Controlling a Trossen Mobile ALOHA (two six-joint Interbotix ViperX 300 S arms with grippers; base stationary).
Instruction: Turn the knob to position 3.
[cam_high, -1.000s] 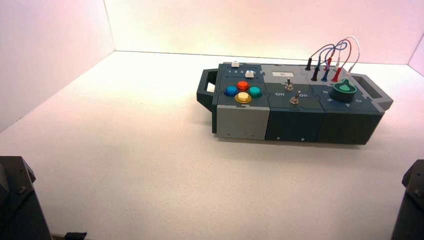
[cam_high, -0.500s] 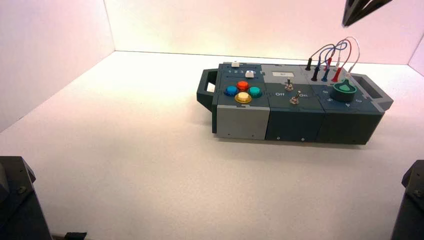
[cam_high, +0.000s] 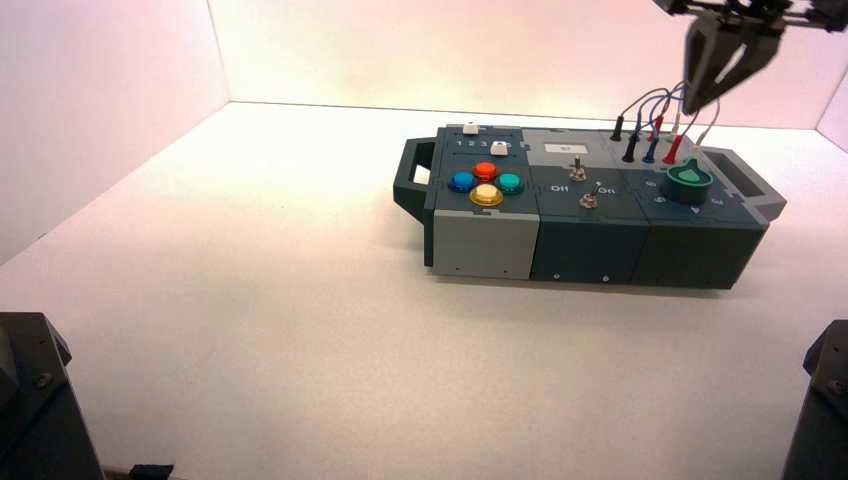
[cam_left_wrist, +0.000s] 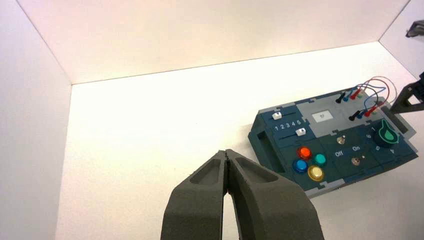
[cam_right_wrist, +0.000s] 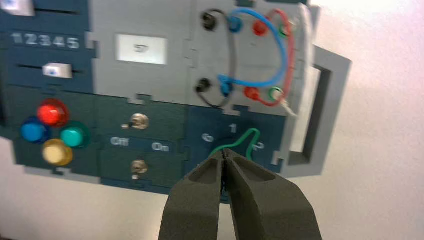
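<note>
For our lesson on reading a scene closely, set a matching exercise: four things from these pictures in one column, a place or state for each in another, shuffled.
Things
1. knob
2. yellow push-button
3. right gripper
4. left gripper

Places or states
A. shut, far back from the box
B. above the wires, at the box's right end
C. frontmost of the four-button cluster
D. green, on a dark round base

Pairs: 1-D, 2-C, 3-B, 4-A

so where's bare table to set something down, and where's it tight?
Bare white table runs left of and in front of the dark blue-grey control box. Tight at the box's right end: right gripper hangs over the looped wires beside the green teardrop knob. Left gripper is parked clear.
</note>
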